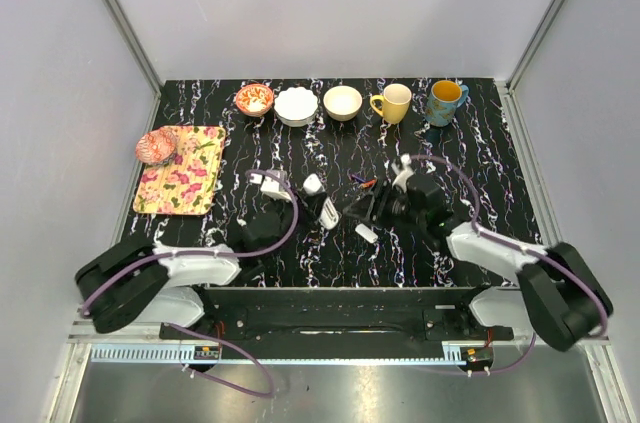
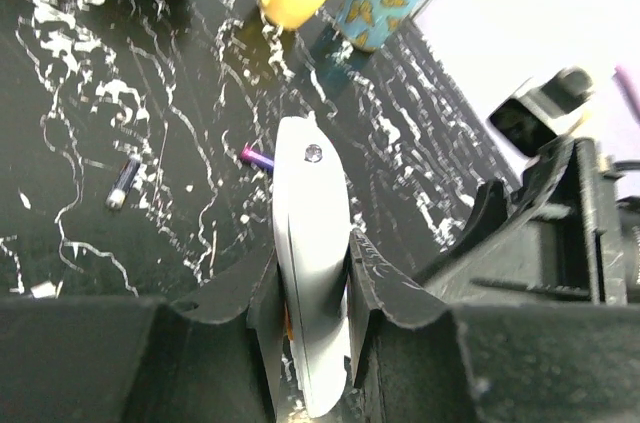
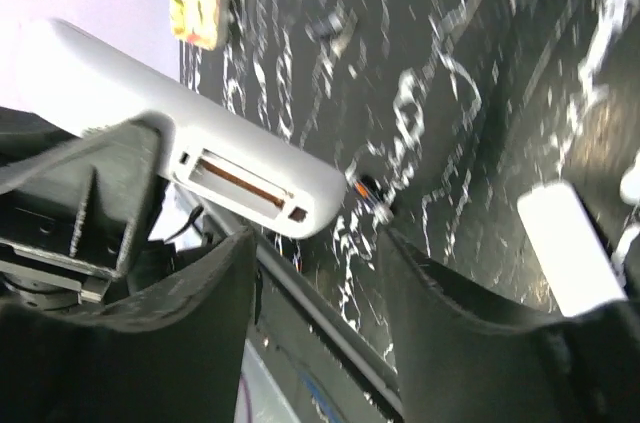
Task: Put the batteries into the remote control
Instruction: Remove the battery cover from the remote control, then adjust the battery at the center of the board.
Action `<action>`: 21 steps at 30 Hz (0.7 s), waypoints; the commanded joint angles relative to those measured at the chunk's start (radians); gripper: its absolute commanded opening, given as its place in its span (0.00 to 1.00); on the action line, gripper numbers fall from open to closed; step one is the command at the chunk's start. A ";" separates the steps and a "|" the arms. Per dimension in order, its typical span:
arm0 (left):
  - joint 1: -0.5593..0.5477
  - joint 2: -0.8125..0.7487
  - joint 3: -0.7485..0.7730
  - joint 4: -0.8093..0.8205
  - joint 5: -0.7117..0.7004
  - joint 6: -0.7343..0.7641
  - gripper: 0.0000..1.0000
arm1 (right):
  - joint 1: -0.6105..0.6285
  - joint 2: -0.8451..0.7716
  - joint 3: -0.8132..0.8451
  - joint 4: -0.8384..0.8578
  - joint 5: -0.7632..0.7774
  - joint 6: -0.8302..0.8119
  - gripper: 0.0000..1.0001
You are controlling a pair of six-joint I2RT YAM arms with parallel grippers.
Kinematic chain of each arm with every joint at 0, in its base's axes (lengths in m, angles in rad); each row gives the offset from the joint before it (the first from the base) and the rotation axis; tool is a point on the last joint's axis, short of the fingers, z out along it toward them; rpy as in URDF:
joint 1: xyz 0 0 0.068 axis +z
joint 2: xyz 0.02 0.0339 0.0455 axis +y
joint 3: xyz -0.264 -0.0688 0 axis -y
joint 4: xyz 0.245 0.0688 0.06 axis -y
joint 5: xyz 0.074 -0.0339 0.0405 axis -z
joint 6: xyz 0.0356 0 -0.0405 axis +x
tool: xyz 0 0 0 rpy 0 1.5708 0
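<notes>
Two black robot arms reach over a black counter (image 1: 470, 143) veined with white, seen from above. The left end effector (image 1: 318, 205) and right end effector (image 1: 368, 208) meet near the middle, with a slim white plastic remote control (image 1: 327, 211) between them. Tiny thin batteries (image 1: 362, 181) lie on the counter just beyond. A small white rectangular tab (image 1: 366, 233) lies nearer the arm bases.

From the left wrist, black fingers (image 2: 375, 283) are clamped on the remote control's long sides, holding it on edge and pointing away. A dark battery (image 2: 123, 181) with a pale tip lies loose to the left. A purple battery (image 2: 257, 156) peeks from behind the remote control.

From the right wrist, the black fingers (image 3: 470, 333) stand apart with nothing between them. The remote control's end, showing a narrow slot, hangs just above the gap. An orange-and-dark battery (image 3: 368, 188) lies on the counter just past that end, and the white tab lies to the right.
</notes>
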 commanded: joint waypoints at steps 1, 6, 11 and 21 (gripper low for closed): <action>0.015 -0.184 0.121 -0.305 0.009 -0.030 0.00 | -0.006 -0.179 0.182 -0.386 0.198 -0.275 0.63; 0.058 -0.403 0.074 -0.507 0.140 -0.147 0.00 | -0.006 -0.265 0.219 -0.526 0.307 -0.356 0.70; 0.217 -0.629 -0.047 -0.533 0.382 -0.316 0.00 | -0.005 -0.258 0.232 -0.535 0.326 -0.376 0.70; 0.453 -0.455 -0.147 -0.060 0.992 -0.567 0.00 | -0.005 -0.106 0.406 -0.702 0.651 -0.478 0.71</action>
